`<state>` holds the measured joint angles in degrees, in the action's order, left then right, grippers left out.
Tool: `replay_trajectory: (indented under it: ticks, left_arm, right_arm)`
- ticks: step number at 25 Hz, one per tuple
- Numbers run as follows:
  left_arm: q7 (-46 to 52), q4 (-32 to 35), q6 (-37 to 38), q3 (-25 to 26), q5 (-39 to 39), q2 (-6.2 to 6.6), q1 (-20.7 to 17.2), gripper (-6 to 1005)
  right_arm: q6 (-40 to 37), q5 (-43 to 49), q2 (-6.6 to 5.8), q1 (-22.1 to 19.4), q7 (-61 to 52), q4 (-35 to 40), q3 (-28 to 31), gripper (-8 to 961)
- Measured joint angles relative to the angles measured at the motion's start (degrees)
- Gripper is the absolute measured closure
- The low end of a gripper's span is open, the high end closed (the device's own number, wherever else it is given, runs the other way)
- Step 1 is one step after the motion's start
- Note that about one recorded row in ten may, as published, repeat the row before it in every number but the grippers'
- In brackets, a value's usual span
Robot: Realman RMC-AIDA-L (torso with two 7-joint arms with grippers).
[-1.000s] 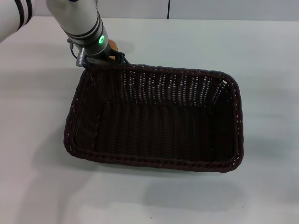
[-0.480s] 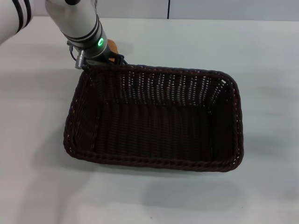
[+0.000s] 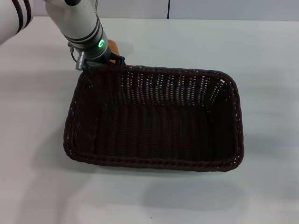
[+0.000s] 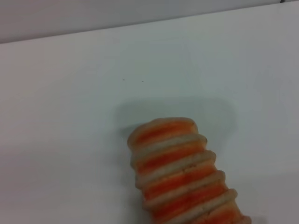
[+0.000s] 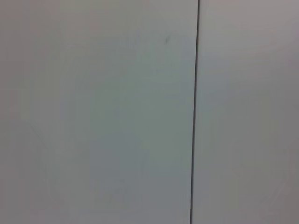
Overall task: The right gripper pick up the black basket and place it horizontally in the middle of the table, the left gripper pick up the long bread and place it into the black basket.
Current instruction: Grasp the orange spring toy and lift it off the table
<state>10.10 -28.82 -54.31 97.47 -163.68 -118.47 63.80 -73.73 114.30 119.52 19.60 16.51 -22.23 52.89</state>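
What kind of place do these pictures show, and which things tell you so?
Probably a robot test bench or lab, not a home kitchen: a plain white table holds only a black basket and a toy-like long bread, with the left gripper at the basket's far corner.

Behind the far left corner of the black basket (image 3: 154, 119), the left gripper (image 3: 113, 58) is masked by its own wrist and the braided rim, so its jaws cannot be read. The long bread (image 3: 112, 45) shows only as an orange sliver beside the wrist in the head view. In the left wrist view the loaf (image 4: 182, 175) runs off the picture's edge, its near end cut away, and no jaws appear. The right gripper lies outside every view; its wrist camera shows only a blank pale surface crossed by a dark seam (image 5: 195, 112).
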Motion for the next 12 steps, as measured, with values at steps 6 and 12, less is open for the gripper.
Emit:
replay_trajectory:
  ticks: [6,12]
  left_arm:
    - [-2.1,0.0,-0.2,-0.2,1.4,-0.05,0.0,335]
    - [-2.5,-2.1,-0.3,-0.3,1.5,-0.09,-0.3,376]
  right_arm:
    - [0.0,0.0,-0.05,0.0,-0.1,0.0,-0.1,496]
    - [0.0,0.0,-0.12,0.0,-0.1,0.1,-0.1,496]
